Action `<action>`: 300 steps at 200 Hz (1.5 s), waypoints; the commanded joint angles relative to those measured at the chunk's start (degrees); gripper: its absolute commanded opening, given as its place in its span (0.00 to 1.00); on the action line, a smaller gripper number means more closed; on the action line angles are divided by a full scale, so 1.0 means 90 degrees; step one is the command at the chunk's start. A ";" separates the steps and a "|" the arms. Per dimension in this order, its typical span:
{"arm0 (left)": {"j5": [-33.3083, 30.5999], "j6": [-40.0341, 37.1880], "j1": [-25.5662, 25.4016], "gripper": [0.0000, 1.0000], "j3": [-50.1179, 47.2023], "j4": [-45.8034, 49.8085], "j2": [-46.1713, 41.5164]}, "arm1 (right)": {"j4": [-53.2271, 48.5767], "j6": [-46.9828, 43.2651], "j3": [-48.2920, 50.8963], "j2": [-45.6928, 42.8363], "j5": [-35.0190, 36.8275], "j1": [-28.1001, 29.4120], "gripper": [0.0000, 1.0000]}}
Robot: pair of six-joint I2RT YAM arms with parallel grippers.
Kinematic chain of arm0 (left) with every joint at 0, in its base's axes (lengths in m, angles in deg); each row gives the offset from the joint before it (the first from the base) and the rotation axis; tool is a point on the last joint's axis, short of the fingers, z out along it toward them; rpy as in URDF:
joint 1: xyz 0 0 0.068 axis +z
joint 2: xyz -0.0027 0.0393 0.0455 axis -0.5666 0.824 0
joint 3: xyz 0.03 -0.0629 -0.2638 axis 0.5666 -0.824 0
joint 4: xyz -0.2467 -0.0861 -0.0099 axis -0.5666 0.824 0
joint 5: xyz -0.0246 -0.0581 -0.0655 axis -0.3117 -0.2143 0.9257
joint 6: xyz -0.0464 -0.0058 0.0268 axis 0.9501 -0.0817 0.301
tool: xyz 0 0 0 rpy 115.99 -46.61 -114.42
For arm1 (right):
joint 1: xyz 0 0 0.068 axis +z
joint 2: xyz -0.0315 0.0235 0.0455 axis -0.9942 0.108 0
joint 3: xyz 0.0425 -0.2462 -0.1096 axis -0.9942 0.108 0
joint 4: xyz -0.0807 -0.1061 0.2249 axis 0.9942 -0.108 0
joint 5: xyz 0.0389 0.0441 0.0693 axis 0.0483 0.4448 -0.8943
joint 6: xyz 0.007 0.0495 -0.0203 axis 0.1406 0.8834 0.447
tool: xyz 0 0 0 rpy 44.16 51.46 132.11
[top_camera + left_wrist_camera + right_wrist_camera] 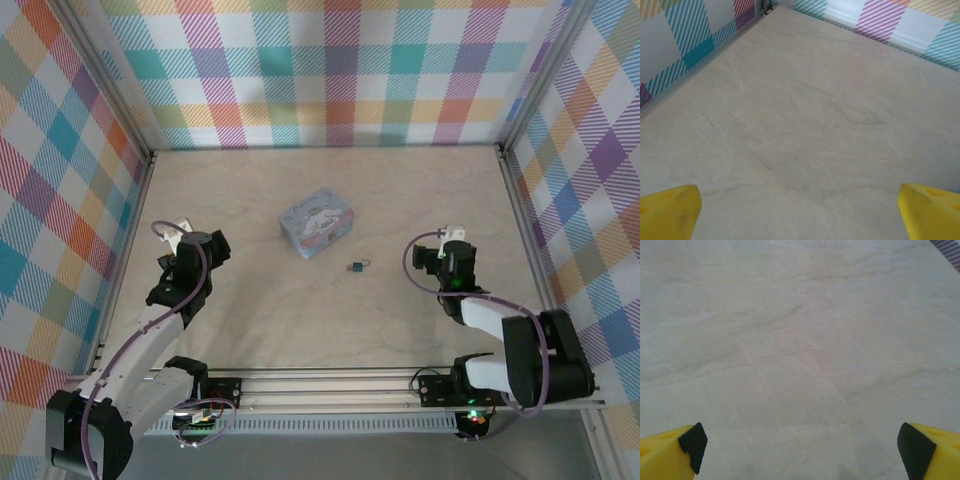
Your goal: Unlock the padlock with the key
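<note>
The left gripper stood released in the top view, its jaws spread wide with nothing between them, well above the pale table at the 9 o'clock side of the workspace. The right gripper was likewise spread and empty at the 3 o'clock side. The padlock, a tiny blue body with a thin shackle, lay on the table near the middle, between the two grippers and well apart from both, a little closer to the right one. A pale blue tin with a cartoon picture lay near the padlock, toward 11 o'clock from it, not touching it. Plaid walls closed the table in at 9, 12 and 3 o'clock. In the left wrist view the left gripper showed its yellow fingers at 7 and 5 o'clock, far apart over bare table, with the wall's foot running from 9 to 1 o'clock. In the right wrist view the right gripper showed yellow fingers with black pads at 7 and 5 o'clock, equally wide apart, above bare table.
</note>
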 commanded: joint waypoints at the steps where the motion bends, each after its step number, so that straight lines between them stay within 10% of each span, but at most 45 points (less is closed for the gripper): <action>1: -0.0179 -0.0355 0.0105 1.00 -0.0088 -0.0538 0.0186 | 0.0964 -0.0527 -0.0427 0.0366 -0.0453 -0.0057 1.00; 87: -0.0025 -0.0717 0.0183 1.00 -0.0061 -0.0834 0.1163 | 0.2887 -0.0246 -0.0118 0.1617 -0.1065 -0.0684 1.00; 132: 0.0115 -0.1106 0.0250 1.00 -0.0073 -0.1247 0.1692 | 0.1824 -0.0016 -0.0507 0.1467 -0.1513 -0.0984 1.00; 300: 0.1626 -0.2469 0.0657 1.00 -0.1135 -0.6190 0.3757 | 0.1877 -0.0024 -0.0493 0.1471 -0.1505 -0.0983 1.00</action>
